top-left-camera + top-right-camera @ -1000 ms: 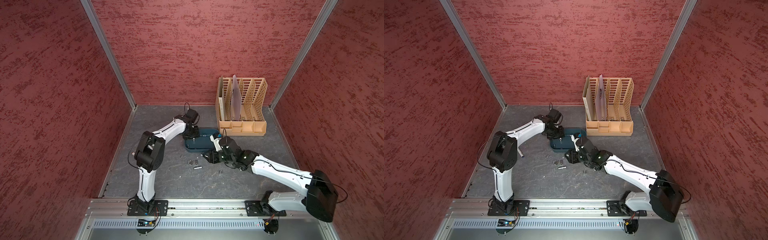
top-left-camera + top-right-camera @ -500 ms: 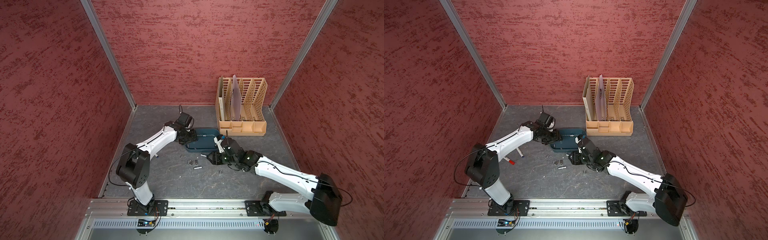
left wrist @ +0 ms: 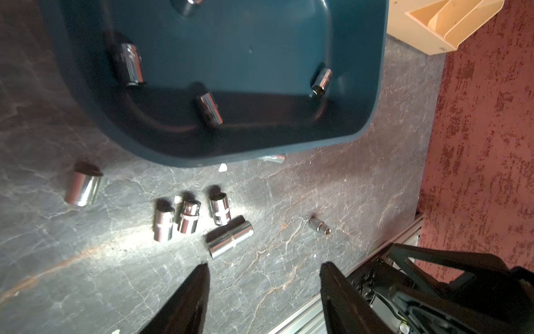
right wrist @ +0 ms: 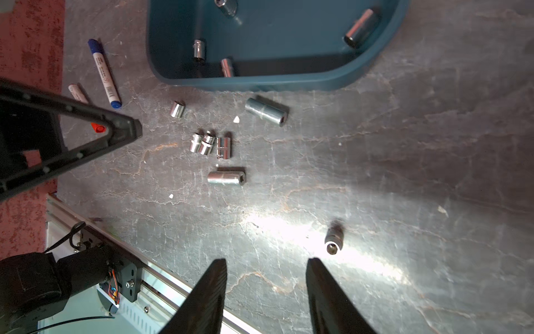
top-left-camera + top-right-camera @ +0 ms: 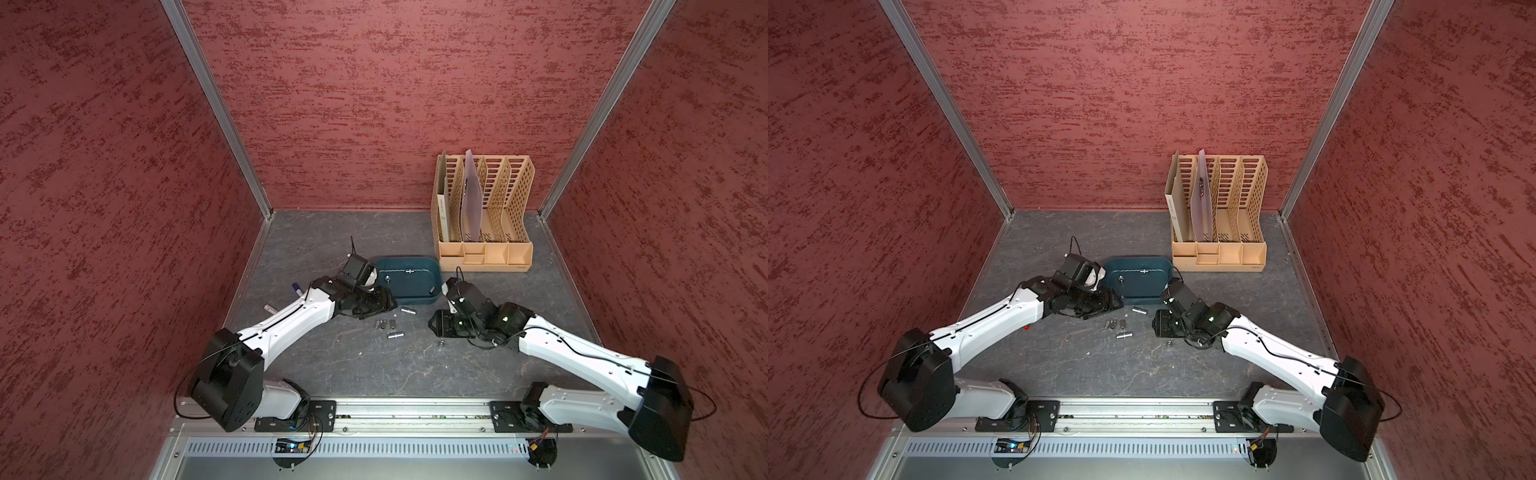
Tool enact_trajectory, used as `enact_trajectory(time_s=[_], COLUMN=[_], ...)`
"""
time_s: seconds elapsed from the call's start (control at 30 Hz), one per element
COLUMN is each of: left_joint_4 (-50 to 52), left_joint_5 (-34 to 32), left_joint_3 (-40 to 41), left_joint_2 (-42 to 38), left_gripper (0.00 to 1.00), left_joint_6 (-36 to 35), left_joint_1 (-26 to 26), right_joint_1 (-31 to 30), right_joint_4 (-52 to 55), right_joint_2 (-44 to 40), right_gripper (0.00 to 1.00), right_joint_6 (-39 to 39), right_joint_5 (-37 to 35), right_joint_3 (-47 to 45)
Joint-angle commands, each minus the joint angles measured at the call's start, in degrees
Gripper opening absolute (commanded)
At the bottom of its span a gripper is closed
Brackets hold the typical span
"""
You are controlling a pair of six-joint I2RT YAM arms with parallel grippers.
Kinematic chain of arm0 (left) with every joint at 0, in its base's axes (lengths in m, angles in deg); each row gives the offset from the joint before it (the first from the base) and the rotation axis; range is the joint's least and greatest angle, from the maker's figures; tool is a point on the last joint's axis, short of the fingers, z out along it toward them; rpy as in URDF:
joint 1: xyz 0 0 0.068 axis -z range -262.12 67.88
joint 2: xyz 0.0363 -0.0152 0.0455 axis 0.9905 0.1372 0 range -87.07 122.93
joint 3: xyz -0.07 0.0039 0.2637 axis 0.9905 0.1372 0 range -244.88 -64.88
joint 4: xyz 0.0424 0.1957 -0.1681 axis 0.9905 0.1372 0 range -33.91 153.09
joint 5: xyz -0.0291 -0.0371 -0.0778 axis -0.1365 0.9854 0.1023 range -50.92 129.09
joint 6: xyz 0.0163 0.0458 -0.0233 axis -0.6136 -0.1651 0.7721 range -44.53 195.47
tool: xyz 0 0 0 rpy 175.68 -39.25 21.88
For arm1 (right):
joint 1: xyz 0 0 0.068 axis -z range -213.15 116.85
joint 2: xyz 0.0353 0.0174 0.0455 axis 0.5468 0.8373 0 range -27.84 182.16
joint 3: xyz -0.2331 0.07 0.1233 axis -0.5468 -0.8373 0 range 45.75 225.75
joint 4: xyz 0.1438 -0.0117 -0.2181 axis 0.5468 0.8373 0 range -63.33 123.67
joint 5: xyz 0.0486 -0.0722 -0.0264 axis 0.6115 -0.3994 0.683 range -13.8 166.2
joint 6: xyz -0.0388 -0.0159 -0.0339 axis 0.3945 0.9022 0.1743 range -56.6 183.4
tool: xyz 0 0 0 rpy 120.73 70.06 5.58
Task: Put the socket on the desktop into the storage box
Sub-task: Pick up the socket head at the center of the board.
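Observation:
Several chrome sockets lie on the dark desktop (image 5: 357,374) in front of the teal storage box (image 5: 432,297) (image 5: 1167,274): a long socket (image 3: 229,240) (image 4: 226,177), a cluster of three (image 3: 189,215) (image 4: 206,143), another long one (image 4: 265,111) and a small socket (image 4: 333,240) (image 5: 441,343). Several more sockets (image 3: 209,108) rest inside the box. My left gripper (image 3: 265,264) (image 5: 374,305) hovers open and empty just short of the long socket. My right gripper (image 4: 265,261) (image 5: 440,326) is open and empty, with the small socket just off one fingertip.
A tan file rack (image 5: 484,216) holding folders stands at the back right, behind the box. A blue marker (image 4: 104,73) and a pink one (image 4: 78,94) lie left of the sockets. The metal rail (image 5: 395,411) borders the desktop's front edge.
My left arm has risen a little and swung from the box's left end to the sockets in front of it, jaws widening slightly. The right arm has shifted a little to the right and down.

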Motion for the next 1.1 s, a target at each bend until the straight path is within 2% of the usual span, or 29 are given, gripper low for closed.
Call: enact_trajectory(time_s=[0.0,0.33,0.57,1.07], left_joint_4=[-3.11,-9.18,-10.81,-10.76], left_joint_5=[1.57,0.69,0.43,-1.24], left_joint_3=[2.48,10.96,13.67,17.22], left_joint_2=[-1.93,-5.0,-5.44,-8.14], left_gripper=[0.64,0.64,0.64,0.64], left_joint_6=[1.87,7.36,9.52,12.03], left_joint_1=[1.3,6.99,9.7,11.32], right_joint_1=[0.37,0.3,0.29,0.29], right_joint_4=[5.21,11.38,11.81,10.81], right_joint_2=[-1.24,1.28,4.39,14.43], right_gripper=[0.5,0.5,0.49,0.49], right_joint_6=[-1.84,-2.85,-2.72,-1.93], right_joint_5=[-2.67,-2.88,-2.48,-0.67], right_joint_3=[1.1,1.61,2.28,4.98])
